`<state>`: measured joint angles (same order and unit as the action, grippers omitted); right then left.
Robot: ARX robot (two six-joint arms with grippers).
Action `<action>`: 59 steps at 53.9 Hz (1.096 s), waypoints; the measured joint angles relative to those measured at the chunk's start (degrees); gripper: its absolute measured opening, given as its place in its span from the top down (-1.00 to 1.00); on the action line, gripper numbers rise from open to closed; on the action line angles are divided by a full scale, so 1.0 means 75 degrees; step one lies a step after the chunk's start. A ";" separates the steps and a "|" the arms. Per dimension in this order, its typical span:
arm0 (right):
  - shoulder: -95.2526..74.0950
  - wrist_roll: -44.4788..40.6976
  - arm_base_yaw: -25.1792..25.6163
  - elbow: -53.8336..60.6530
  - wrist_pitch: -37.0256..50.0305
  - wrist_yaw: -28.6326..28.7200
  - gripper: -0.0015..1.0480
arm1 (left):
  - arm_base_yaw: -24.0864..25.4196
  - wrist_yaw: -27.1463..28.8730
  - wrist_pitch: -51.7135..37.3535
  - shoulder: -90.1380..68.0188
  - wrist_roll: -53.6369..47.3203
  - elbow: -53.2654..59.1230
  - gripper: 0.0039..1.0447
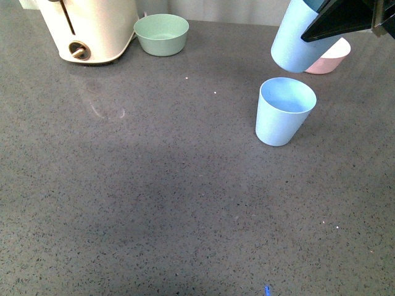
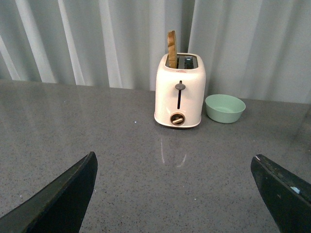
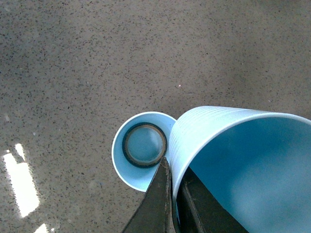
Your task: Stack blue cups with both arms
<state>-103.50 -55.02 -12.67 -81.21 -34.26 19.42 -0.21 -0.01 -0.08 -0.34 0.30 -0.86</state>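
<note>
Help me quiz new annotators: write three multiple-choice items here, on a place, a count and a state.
1. Where is the mint-green bowl? A) beside the toaster B) inside a cup C) atop the toaster
2. How many blue cups show? A) one B) two C) three
3. The right hand is: A) open B) shut on the lifted blue cup C) out of view
1 A: it sits by the toaster. 2 B: one stands, one is lifted. 3 B: fingers pinch the cup's rim.
</note>
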 joint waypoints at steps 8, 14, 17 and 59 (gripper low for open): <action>0.0000 0.0020 -0.0087 0.0061 -0.0085 -0.0012 0.97 | 0.0000 0.0000 0.0000 0.0000 0.0000 0.0000 -0.84; 0.0000 -0.0015 -0.0108 0.0149 -0.0242 -0.0006 0.97 | 0.0000 0.0000 0.0000 0.0000 0.0000 0.0000 -0.84; 0.0000 -0.0044 -0.0111 0.0198 -0.0321 -0.0006 0.97 | 0.0000 0.0000 0.0000 0.0000 0.0000 0.0000 -0.84; -0.0047 -0.0271 -0.0277 0.0434 -0.0396 -0.0163 0.97 | 0.0000 0.0000 0.0000 0.0000 0.0000 0.0000 -0.84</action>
<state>-103.85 -57.06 -14.74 -77.95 -37.23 18.20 -0.21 -0.01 -0.08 -0.34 0.30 -0.86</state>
